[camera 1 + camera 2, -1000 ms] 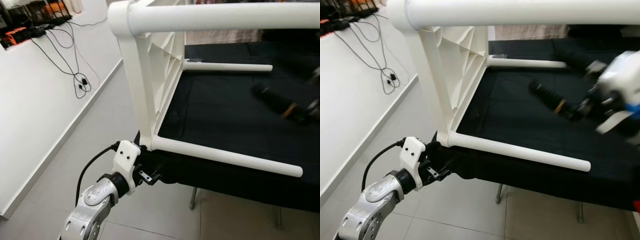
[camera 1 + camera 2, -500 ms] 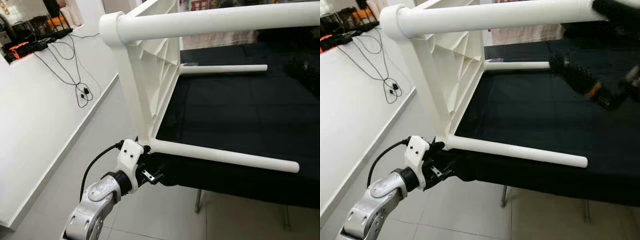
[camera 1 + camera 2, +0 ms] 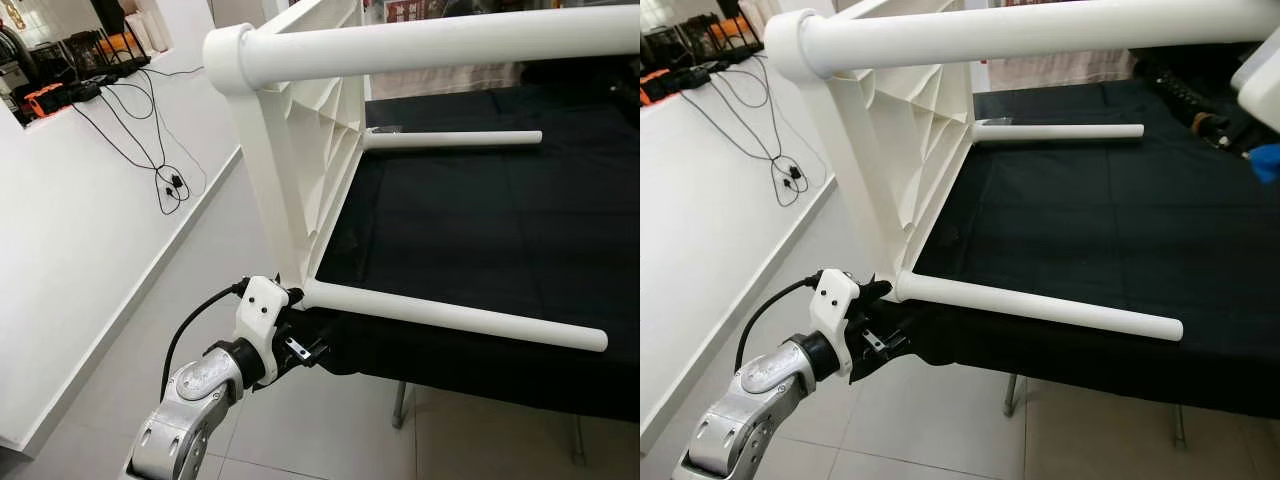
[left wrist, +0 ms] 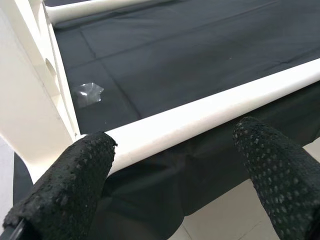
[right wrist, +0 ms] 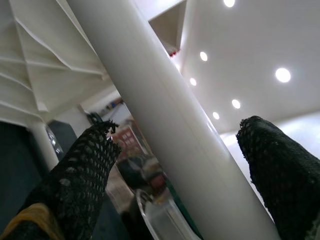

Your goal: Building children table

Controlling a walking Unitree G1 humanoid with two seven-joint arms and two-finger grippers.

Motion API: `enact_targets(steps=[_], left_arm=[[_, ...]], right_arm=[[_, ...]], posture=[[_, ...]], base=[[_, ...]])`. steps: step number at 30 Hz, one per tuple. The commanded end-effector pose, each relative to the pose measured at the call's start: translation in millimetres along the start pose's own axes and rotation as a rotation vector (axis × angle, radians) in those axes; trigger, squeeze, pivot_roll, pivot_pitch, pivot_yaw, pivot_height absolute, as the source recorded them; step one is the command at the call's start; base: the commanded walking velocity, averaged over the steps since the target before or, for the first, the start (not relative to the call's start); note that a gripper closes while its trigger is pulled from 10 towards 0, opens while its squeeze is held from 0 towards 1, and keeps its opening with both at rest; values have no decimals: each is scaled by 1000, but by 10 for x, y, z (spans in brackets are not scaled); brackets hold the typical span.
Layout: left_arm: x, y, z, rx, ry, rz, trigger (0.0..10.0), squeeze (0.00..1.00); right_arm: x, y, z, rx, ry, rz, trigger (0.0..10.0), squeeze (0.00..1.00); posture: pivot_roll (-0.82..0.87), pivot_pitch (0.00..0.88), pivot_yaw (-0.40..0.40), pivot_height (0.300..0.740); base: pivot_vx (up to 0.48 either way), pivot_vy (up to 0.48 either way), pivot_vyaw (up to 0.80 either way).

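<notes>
The white children's table point(image 3: 300, 150) lies on its side on a black-covered work table point(image 3: 480, 220). One white leg point(image 3: 430, 45) juts out at the top, a lower leg point(image 3: 450, 318) runs along the cloth's near edge, and a far leg point(image 3: 450, 140) lies behind. My left gripper point(image 3: 300, 345) sits at the lower corner. In the left wrist view it is open point(image 4: 170, 165), its fingers point(image 4: 65, 185) standing either side of the lower leg point(image 4: 200, 117). My right gripper point(image 5: 175, 170) is open around the upper leg point(image 5: 165, 125); its wrist point(image 3: 1262, 85) shows at the far right.
A white ledge on the left carries loose black cables point(image 3: 165, 180) and devices point(image 3: 60, 90). Grey tiled floor point(image 3: 300, 440) lies below, with the work table's metal legs point(image 3: 400, 405). A small clear plastic scrap point(image 4: 87, 93) lies on the cloth by the tabletop.
My right arm has risen from over the black cloth to the far right, up by the upper leg. The left gripper stays at the lower corner. The camera shifted slightly.
</notes>
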State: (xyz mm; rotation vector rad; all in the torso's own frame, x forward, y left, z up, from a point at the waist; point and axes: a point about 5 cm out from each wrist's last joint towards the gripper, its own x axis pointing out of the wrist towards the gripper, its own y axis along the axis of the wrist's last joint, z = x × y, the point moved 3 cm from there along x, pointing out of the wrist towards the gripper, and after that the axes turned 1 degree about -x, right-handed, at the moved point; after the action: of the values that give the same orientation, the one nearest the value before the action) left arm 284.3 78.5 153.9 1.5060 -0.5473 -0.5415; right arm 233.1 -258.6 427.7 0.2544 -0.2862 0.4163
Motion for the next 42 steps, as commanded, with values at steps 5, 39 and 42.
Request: enact_targets(steps=[5,39,42], left_arm=[[-9,-54,-37,-5,22,-18,10000,0],[113,199,-795,-463,369,216,10000,0],[226,242,-667,-489,244,227,10000,0]], right_arm=[[104,9,27,-227,-46,-14,10000,0],[265,14,-101,-319,-106,43,0,0],[273,16,-108,-314,-107,47,0,0]], posture=[[-142,70,154,740],[-146,85,122,740],[-153,87,124,740]], base=[[0,0,0],[0,0,0],[0,0,0]])
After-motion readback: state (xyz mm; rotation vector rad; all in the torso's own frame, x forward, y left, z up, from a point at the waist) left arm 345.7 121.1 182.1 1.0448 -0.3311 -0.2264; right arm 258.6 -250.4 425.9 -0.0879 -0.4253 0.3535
